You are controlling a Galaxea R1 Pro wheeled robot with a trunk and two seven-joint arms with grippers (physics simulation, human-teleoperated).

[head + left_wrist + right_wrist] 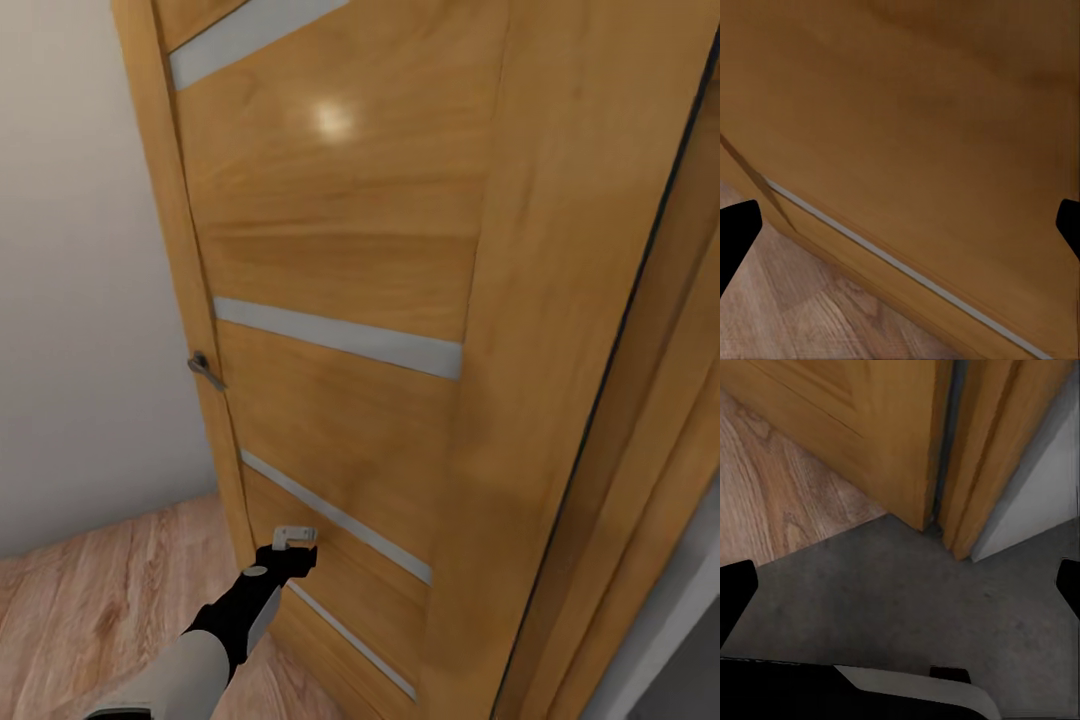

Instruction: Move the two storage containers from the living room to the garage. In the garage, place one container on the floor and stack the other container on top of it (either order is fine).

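Left claw [296, 538] spread wide, against wooden door [340, 270]

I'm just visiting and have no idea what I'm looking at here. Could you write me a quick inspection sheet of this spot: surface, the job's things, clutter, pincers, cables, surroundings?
Surface: light wood plank floor meets dark grey concrete at the doorway.
Job's things: nothing seen.
Clutter: nothing seen.
Pincers: left pincer is close to the lower part of the door, with its fingertips wide apart in the left wrist view and nothing between them. Right pincer hangs over the concrete, fingertips also wide apart and empty.
Cables: nothing seen.
Surroundings: wooden door with pale strips and a metal handle, its frame, a beige wall.
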